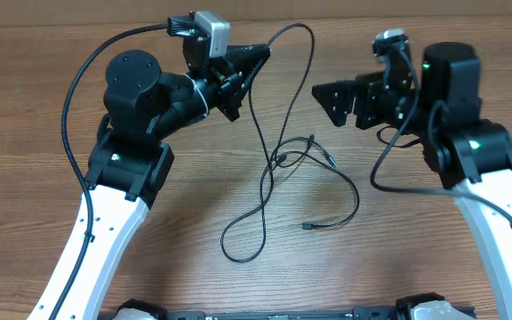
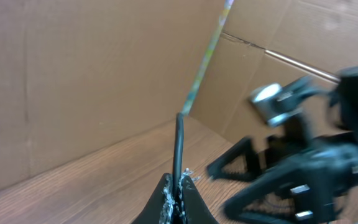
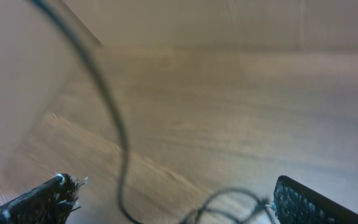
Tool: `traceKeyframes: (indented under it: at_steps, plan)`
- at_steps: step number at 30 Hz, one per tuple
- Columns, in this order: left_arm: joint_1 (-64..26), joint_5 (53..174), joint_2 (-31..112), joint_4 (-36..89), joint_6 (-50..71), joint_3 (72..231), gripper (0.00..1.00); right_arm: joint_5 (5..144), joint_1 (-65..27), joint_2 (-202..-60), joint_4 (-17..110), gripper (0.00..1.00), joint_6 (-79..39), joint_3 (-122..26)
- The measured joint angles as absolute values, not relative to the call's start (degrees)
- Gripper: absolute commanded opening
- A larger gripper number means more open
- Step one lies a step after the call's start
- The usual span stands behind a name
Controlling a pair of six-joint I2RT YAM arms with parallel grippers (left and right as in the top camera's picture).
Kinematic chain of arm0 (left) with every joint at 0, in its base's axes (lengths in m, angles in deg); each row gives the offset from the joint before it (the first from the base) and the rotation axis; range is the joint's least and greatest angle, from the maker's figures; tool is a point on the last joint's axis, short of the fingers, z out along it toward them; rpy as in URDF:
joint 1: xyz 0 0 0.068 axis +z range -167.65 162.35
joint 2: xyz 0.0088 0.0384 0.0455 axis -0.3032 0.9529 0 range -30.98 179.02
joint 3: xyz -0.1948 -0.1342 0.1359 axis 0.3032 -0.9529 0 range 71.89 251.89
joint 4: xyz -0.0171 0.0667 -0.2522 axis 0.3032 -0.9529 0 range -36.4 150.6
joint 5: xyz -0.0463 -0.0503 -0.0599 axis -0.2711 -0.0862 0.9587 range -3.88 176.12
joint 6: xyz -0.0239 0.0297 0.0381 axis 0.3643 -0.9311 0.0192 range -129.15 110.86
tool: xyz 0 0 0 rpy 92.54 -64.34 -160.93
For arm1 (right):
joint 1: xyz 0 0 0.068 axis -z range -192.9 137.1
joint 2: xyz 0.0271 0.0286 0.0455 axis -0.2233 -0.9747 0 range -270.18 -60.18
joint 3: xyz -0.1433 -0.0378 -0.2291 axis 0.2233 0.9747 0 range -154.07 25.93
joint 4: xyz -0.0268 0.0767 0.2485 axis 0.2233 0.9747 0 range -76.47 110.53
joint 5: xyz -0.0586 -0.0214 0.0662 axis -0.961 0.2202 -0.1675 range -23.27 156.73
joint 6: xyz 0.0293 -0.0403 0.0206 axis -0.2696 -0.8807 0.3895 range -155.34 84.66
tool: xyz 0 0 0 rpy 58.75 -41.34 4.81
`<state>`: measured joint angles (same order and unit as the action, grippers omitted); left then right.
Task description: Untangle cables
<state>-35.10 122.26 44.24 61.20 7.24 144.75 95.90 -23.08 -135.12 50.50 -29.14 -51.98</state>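
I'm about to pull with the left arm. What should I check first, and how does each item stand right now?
1. Left jaws shut on a cable: ok.
2. Right jaws open, holding nothing: ok.
3. Slack in that cable: ok, it arcs loosely in the overhead view.
4. Cable free of the tangle on the table: not ok, it runs down into it.
5. Which cord the loose plug belongs to: cannot tell.
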Motion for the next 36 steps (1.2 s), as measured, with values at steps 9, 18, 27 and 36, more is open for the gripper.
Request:
traceKeyframes:
  at_steps: [9,18,27,36]
  plan:
    - [-35.23,125.17,44.24,61.49,7.13,144.75,0.04,102.83,-23.08,-132.35,48.69,1.0,-33.03,-51.98]
    - [-41.05,133.17,44.24,61.36,5.64,144.75,0.04,104.03,-23.08,-132.35,44.38,0.59,-35.74,-51.98]
    - [-41.66,131.69,44.24,59.85,3.85,144.75,0.32,104.2,-23.12,-132.35,45.58,0.04,-36.86,-51.98]
    - [-41.66,125.08,44.24,55.96,2.82,144.75,1.0,94.76,-22.14,-132.35,39.81,0.04,-33.95,-51.98]
